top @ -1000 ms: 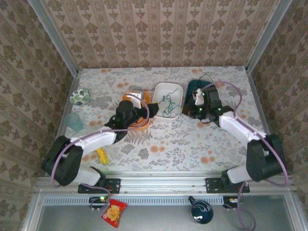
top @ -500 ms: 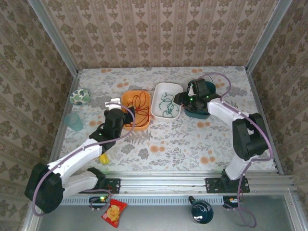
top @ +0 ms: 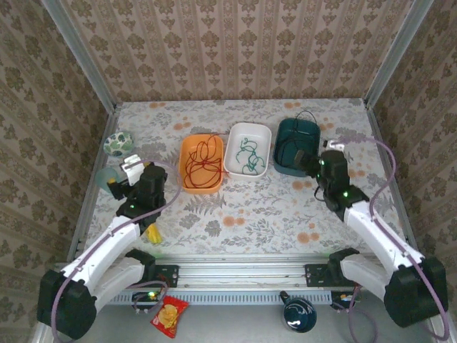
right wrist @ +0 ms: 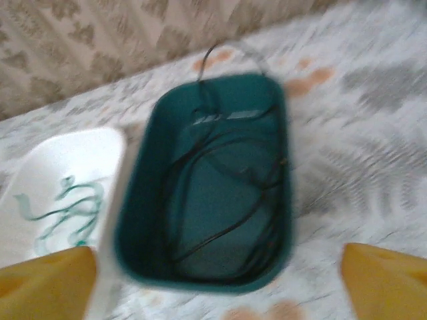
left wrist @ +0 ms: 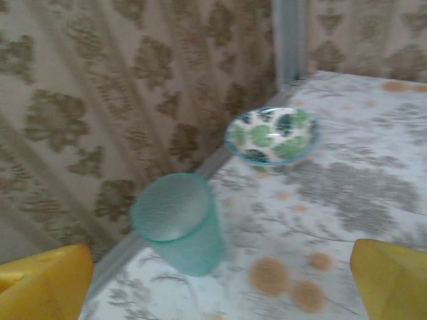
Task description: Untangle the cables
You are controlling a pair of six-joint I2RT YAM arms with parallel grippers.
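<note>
My left pincer [top: 123, 177] gaped empty toward the cup [left wrist: 179, 223]; my right pincer [top: 307, 160] gaped empty, tilted toward the black cable [right wrist: 227, 230] in its tray [right wrist: 133, 233].

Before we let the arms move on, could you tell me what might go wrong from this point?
The black cable loops over the far rim of the teal tray, so a sweep by the open right gripper nearby might snag it and drag it out. The open left gripper faces the teal cup close up; a forward move could knock it over.
</note>
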